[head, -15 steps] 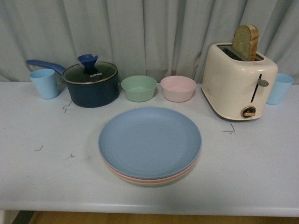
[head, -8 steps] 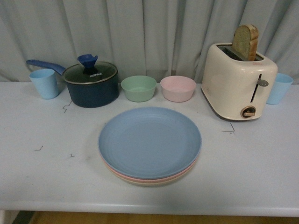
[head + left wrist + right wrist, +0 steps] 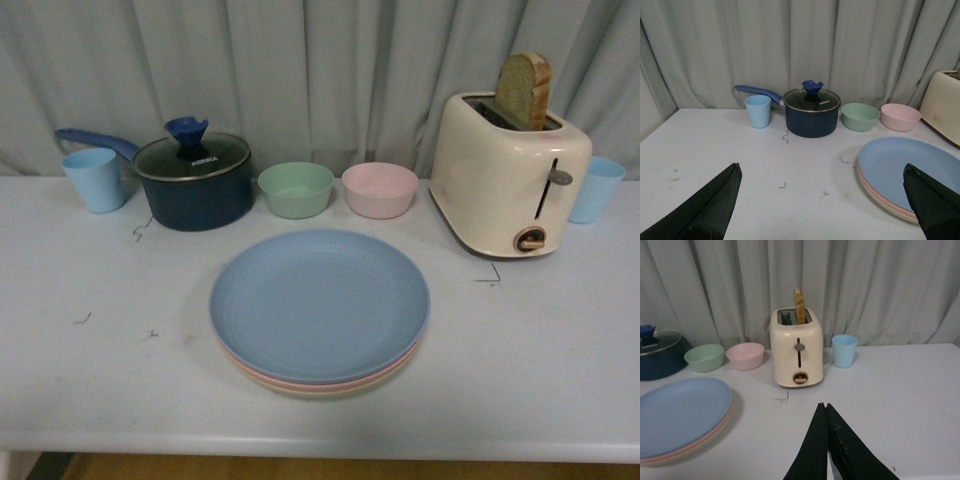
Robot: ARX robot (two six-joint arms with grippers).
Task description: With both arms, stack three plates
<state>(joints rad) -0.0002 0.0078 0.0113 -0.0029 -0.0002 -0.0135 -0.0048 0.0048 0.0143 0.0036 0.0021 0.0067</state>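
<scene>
The white table [image 3: 80, 390] carries the stack of three plates at its centre front: the blue plate [image 3: 320, 303] on top, the pink plate [image 3: 262, 372] under it, the beige plate [image 3: 310, 391] lowest. Behind them stand the cream toaster [image 3: 508, 175], the dark pot [image 3: 195, 180], the green bowl [image 3: 296, 189] and the pink bowl [image 3: 380, 189]. The left gripper [image 3: 822, 200] hangs with fingers spread wide, empty, above the table beside the stack. The right gripper [image 3: 826, 412] has its fingers pressed together, holding nothing.

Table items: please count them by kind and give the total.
Plates: 3, stacked, blue on pink on beige
Bowls: 2, green, pink
Cups: 2, left, right
Pot: 1
Toaster: 1
Total: 9
</scene>
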